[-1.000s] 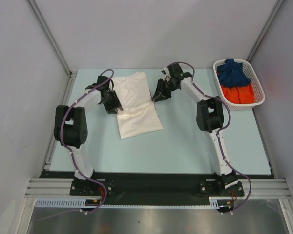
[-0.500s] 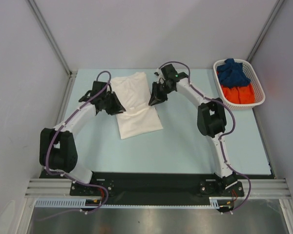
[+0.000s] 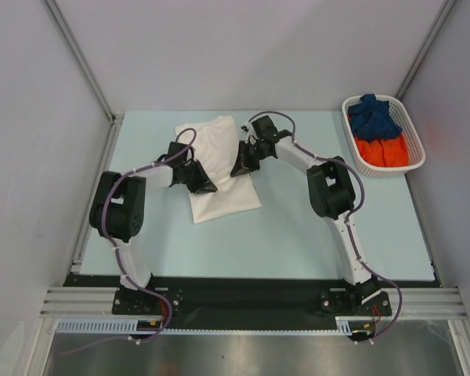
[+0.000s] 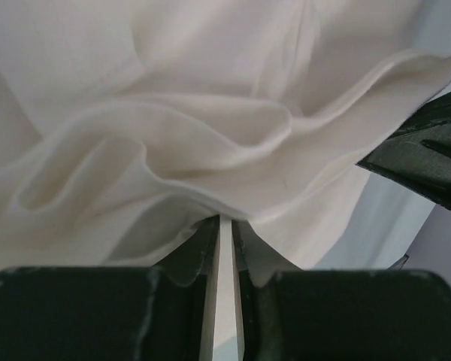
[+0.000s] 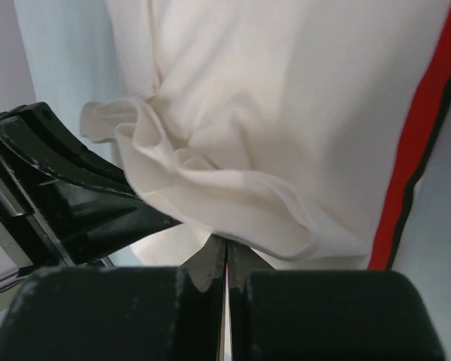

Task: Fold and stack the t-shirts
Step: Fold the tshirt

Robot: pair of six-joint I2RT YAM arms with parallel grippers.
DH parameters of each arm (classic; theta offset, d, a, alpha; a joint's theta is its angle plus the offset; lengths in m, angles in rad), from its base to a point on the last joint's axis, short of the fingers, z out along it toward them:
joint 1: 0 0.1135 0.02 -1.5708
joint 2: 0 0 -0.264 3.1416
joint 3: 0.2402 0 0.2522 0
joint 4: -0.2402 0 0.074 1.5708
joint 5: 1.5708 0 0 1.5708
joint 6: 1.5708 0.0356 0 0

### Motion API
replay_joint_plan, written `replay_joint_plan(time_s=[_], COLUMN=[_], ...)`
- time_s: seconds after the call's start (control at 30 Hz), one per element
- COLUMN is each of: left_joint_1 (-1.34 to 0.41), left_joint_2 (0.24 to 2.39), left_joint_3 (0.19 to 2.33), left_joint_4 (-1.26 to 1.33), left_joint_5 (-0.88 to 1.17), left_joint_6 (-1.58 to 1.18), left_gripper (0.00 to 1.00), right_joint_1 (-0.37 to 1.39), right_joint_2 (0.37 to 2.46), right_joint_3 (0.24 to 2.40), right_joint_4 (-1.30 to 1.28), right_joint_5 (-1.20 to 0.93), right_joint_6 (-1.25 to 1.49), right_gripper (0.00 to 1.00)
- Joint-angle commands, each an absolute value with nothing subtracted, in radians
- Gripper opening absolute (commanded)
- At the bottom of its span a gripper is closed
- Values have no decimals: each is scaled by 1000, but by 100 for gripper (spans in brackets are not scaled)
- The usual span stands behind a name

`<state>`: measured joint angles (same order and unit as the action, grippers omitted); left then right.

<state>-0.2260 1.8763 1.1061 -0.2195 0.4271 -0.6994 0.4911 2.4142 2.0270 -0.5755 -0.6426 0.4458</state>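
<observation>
Basket (image 3: 417,149) stands well right of white t-shirt (image 3: 224,197).

There are three shirts: one white shirt (image 3: 222,197), one blue shirt (image 3: 374,117), one orange shirt (image 3: 380,151). One basket (image 3: 388,171). Two arms: left arm (image 3: 117,207), right arm (image 3: 333,188).

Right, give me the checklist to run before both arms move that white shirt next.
1. Left jaws shut on the white t-shirt: ok.
2. Right jaws shut on it too: ok.
3. Both jaws holding every layer: cannot tell.
4. Cloth lying smooth between them: not ok, bunched in ridges.
5. Basket out of the way: ok, off to the far right.
</observation>
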Motion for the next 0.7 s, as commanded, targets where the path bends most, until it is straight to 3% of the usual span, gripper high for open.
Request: replay_joint_plan(time_s=[0.0, 0.47, 0.6, 0.67], left_joint_1=[-192, -69, -51, -51], left_joint_2=[1930, 2075, 2103, 2037], left_joint_3=[1173, 1327, 1405, 1407], left_joint_4=[-130, -133, -181, -218], left_joint_5=[459, 482, 491, 472], left_joint_6=[-695, -615, -549, -510], left_gripper=[15, 14, 14, 20], right_joint_1=[472, 367, 341, 339], right_joint_2=[2468, 2603, 2646, 2619], right_joint_3=[2049, 2195, 2307, 2350], right_joint_4=[-462, -307, -395, -527], right_joint_5=[-676, -716, -722, -712], right_joint_6=[489, 621, 598, 546], right_gripper=[0, 2, 2, 3])
